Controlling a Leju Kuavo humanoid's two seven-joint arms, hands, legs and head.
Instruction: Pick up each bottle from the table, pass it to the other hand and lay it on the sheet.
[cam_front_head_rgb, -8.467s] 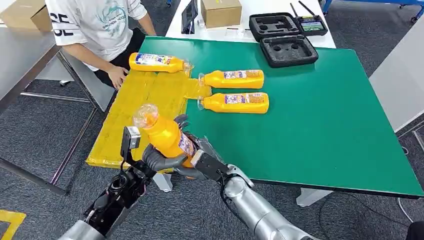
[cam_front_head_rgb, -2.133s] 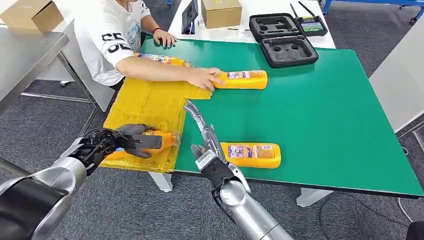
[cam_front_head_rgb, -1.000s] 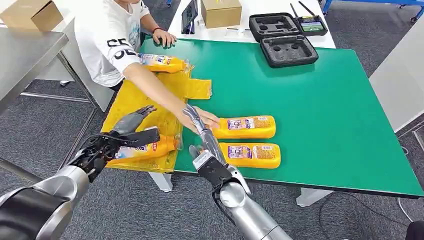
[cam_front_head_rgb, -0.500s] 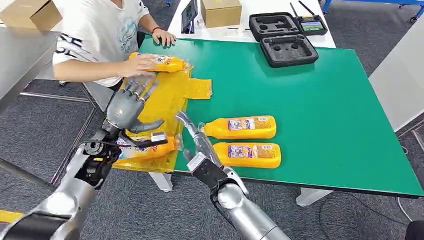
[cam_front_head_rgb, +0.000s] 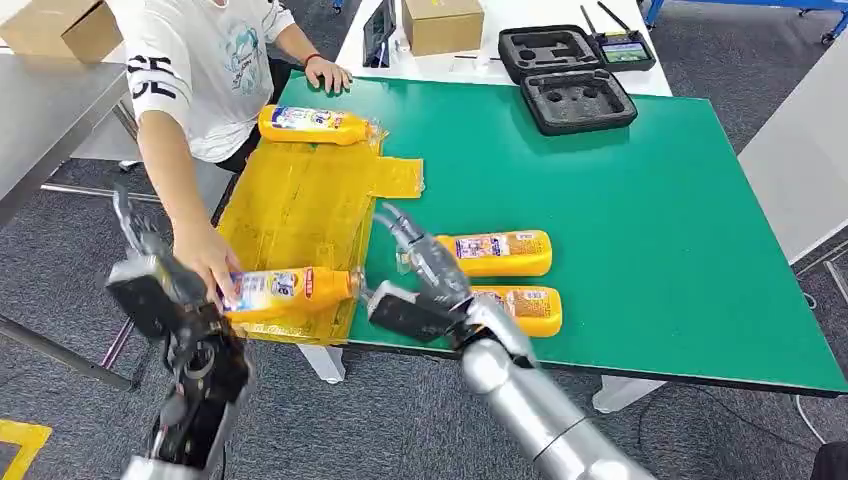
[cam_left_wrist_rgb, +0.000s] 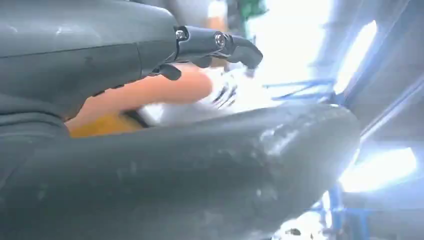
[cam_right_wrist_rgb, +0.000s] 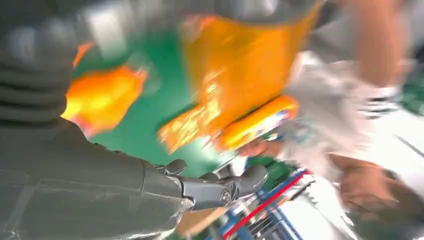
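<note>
Four orange bottles show in the head view. One lies at the sheet's near edge (cam_front_head_rgb: 290, 288), and a person's hand (cam_front_head_rgb: 207, 262) holds its base end. Another bottle (cam_front_head_rgb: 315, 124) lies at the far end of the yellow sheet (cam_front_head_rgb: 300, 195). Two more lie side by side on the green table (cam_front_head_rgb: 650, 230), one farther (cam_front_head_rgb: 497, 253) and one nearer (cam_front_head_rgb: 528, 306). My left hand (cam_front_head_rgb: 150, 285) is raised off the table's left corner, fingers up and apart, holding nothing. My right hand (cam_front_head_rgb: 420, 265) hovers by the two bottles' cap ends, fingers spread and empty. The right wrist view is blurred.
Two black foam cases (cam_front_head_rgb: 578, 100) and a radio handset (cam_front_head_rgb: 622, 48) sit at the table's far side, with a cardboard box (cam_front_head_rgb: 442, 22) behind. The person stands at the far left beside a grey bench (cam_front_head_rgb: 50, 110). The green table's right half is bare.
My left hand has come off the near bottle and drawn back off the table. The person's hand went from the far bottle to the near one. My right hand shifted toward the two bottles.
</note>
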